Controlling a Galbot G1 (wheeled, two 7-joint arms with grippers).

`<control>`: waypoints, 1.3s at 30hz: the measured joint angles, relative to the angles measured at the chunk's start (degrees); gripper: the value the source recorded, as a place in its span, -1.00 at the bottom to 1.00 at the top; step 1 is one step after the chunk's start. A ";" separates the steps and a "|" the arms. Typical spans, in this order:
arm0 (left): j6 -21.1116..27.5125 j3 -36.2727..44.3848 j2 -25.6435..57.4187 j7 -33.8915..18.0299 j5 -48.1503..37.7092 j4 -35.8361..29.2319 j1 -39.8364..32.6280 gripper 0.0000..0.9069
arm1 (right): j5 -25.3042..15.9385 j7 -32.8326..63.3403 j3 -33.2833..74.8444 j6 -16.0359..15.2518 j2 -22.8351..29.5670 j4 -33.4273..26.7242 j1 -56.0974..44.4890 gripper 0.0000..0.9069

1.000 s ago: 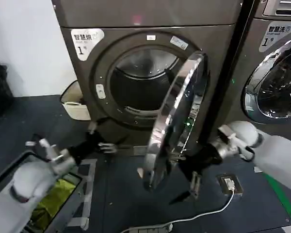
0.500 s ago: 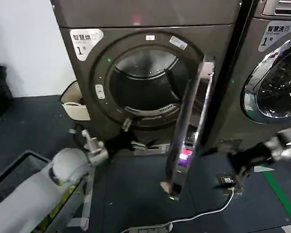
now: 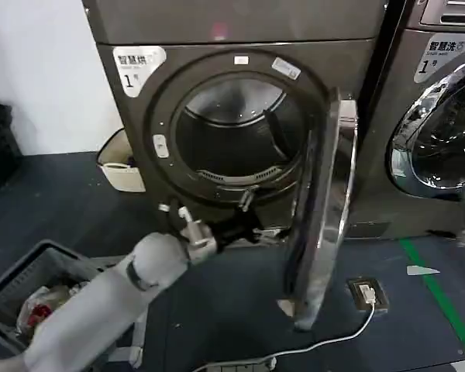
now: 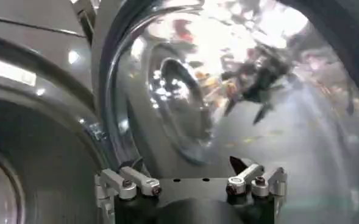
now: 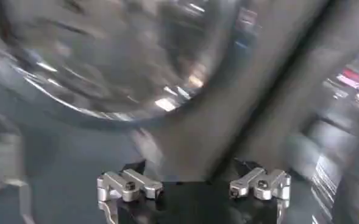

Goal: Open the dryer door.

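Door: round chrome-rimmed glass dryer door (image 3: pixel 322 209), swung out edge-on, just right of the left claw (image 3: pixel 244 225).
Left claw: empty, fingers spread, at the drum opening's lower rim.
Handling: probably heavy, stiff, slippery; push the rim's inner face.

Dryer door (image 3: pixel 325 209) swung out right of drum opening (image 3: pixel 236 136), left hand (image 3: pixel 248 221) just below opening, basket (image 3: pixel 120 163) to dryer's left.

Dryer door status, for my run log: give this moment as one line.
dryer door: swung wide open | left hand: at drum opening's lower rim, open, holding nothing | right hand: open, off to the right
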 joint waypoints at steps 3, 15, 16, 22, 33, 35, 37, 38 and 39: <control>-0.02 1.24 -1.83 0.01 0.06 0.72 -1.06 1.00 | -0.11 3.04 11.42 -0.07 3.44 -1.30 -11.42 1.00; -0.35 5.34 -7.61 -1.32 1.62 3.82 -5.26 1.00 | -10.95 26.06 56.15 -4.40 19.79 6.39 -46.10 1.00; -0.40 5.66 -8.29 -1.33 1.93 4.15 -5.47 1.00 | -12.89 28.64 59.45 -5.77 21.24 7.71 -48.37 1.00; -1.72 7.62 -12.40 -1.22 4.68 6.39 -6.12 1.00 | -20.37 43.60 74.83 -12.94 30.82 15.24 -58.69 1.00; -3.58 10.16 -18.90 -1.15 6.48 10.97 -7.35 1.00 | -29.76 56.90 86.34 -26.97 46.59 27.36 -65.15 1.00; -3.91 10.51 -19.90 -1.15 7.05 11.80 -7.32 1.00 | -30.77 57.73 87.31 -28.55 48.47 28.09 -65.59 1.00; -4.36 10.77 -20.97 -1.19 8.08 12.94 -7.59 1.00 | -31.07 57.96 88.29 -28.93 49.95 28.36 -66.00 1.00; -4.53 10.91 -21.51 -1.21 8.42 13.44 -7.64 1.00 | -31.11 57.96 88.70 -28.98 50.57 28.44 -66.19 1.00; -4.65 10.95 -22.10 -1.28 8.73 14.08 -7.82 1.00 | -31.14 57.95 89.06 -28.95 51.25 28.70 -66.44 1.00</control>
